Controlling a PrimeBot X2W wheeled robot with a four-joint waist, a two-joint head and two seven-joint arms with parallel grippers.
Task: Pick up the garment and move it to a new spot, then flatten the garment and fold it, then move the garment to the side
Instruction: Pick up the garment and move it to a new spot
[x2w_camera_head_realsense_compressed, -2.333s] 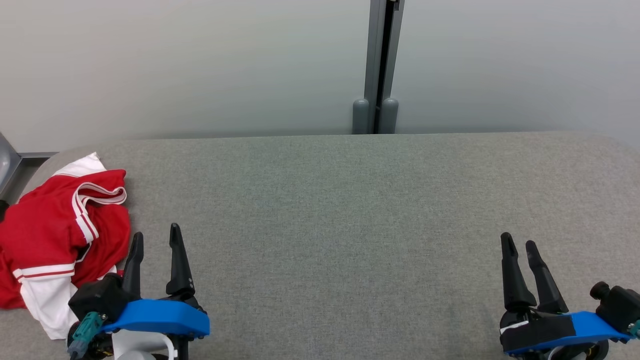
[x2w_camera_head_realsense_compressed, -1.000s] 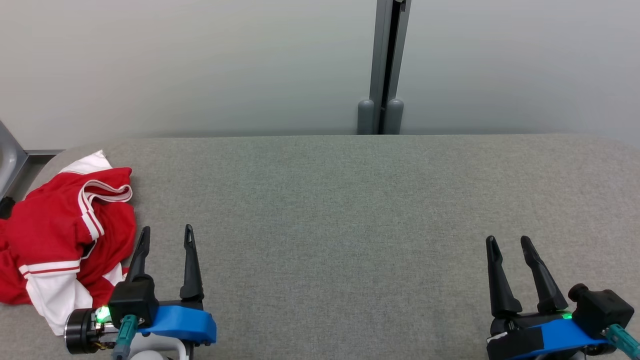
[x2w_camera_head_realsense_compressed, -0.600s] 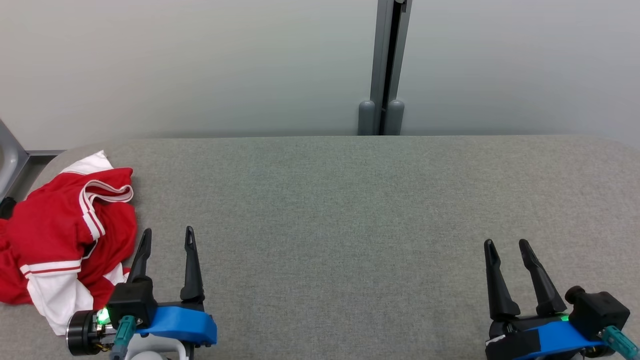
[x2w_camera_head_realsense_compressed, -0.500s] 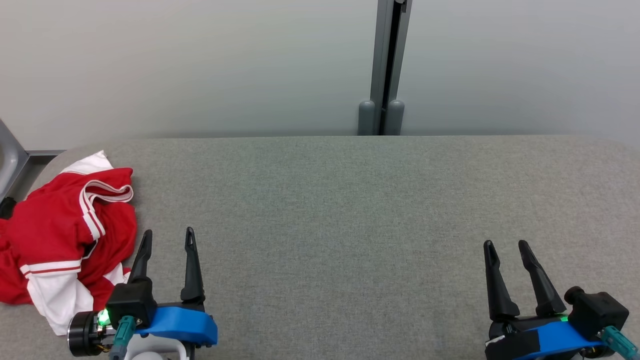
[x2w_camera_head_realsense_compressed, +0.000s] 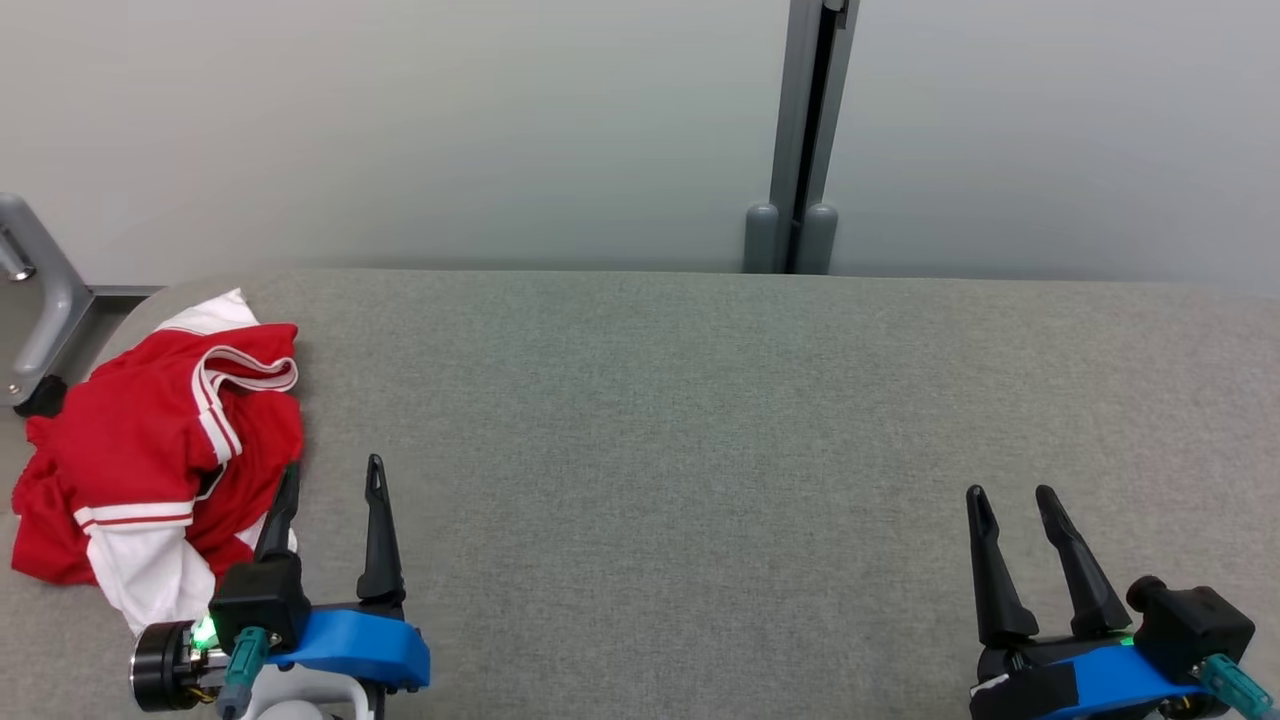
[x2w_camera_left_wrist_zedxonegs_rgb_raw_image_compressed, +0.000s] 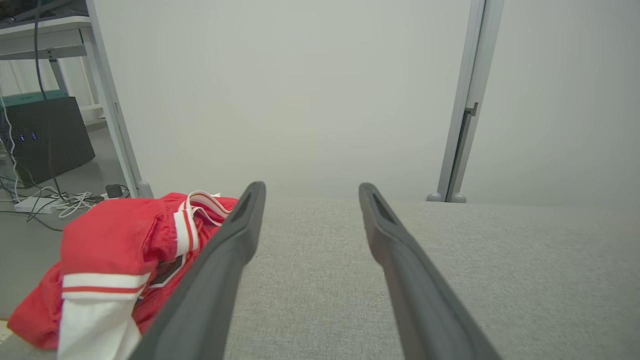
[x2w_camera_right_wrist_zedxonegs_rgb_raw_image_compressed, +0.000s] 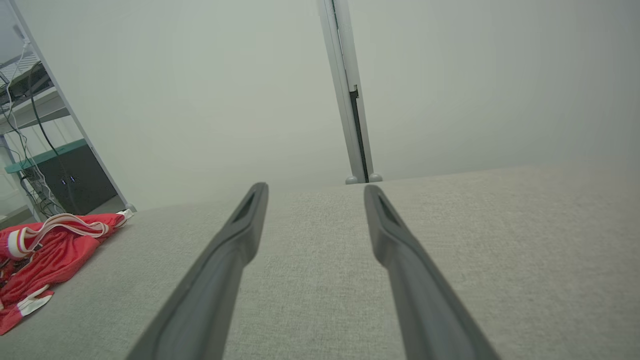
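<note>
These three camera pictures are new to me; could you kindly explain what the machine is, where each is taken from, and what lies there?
It is a two-armed robot. One picture looks down from its head; the others look along each wrist's two dark fingers. The left pincer and the right pincer are both open and hold nothing. On the grey padded table a crumpled red and white jersey lies at the left end, right beside the left pincer. Behind stands a pale partition wall.
</note>
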